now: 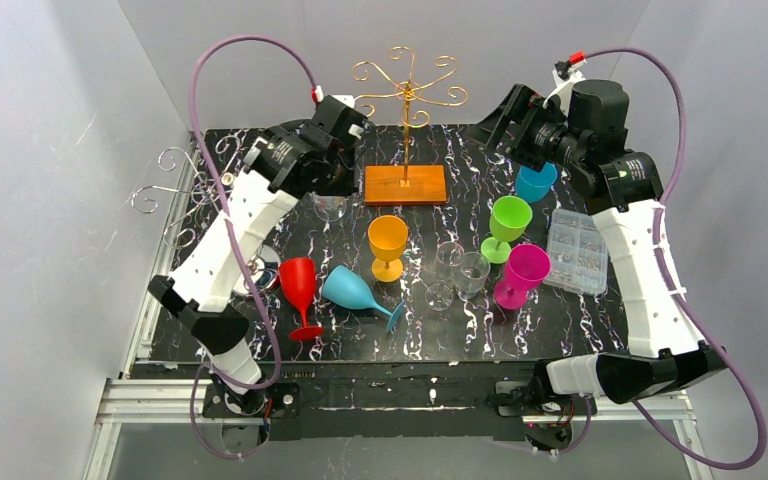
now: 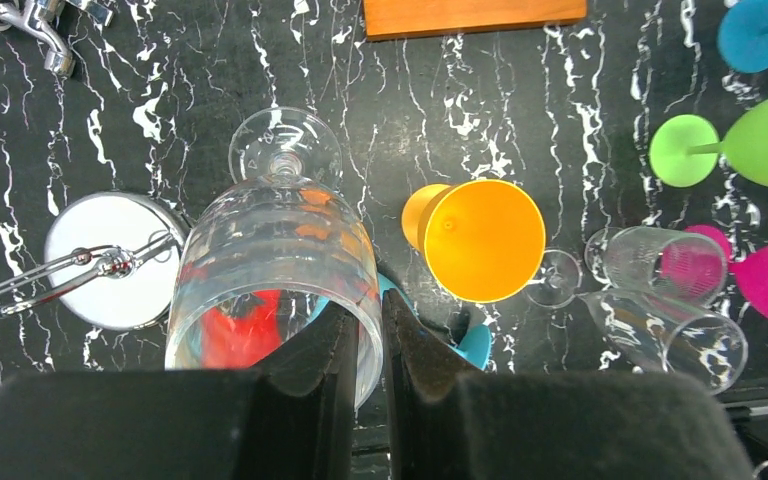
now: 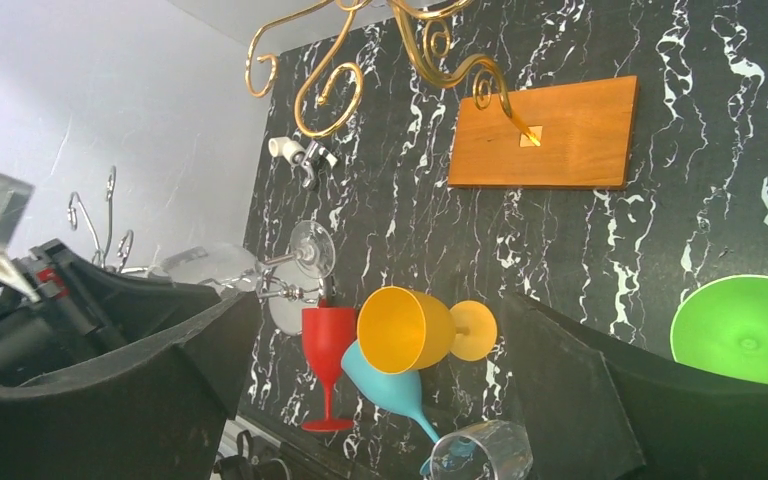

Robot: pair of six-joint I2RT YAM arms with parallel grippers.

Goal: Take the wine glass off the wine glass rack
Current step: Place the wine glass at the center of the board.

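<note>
- My left hand (image 2: 367, 312) pinches one clear wine glass (image 2: 280, 250), left of the gold rack (image 1: 405, 185).
- My right hand (image 1: 486, 128): wide, empty.
- Six coloured glasses (image 1: 387, 240) crowd the rack's front.

You have a black counter (image 1: 560, 320) veined with white, a gold wire rack (image 1: 407, 85) on an orange-brown wooden base (image 1: 405, 184), and a silver rack (image 1: 175, 185). Your goblets run red (image 1: 298, 290), teal (image 1: 352, 290), orange (image 1: 387, 240), green (image 1: 509, 218), magenta (image 1: 525, 268) and cyan (image 1: 536, 182). The wine glass (image 2: 280, 270) is clear and the fingers (image 2: 310, 385) are black.
</note>
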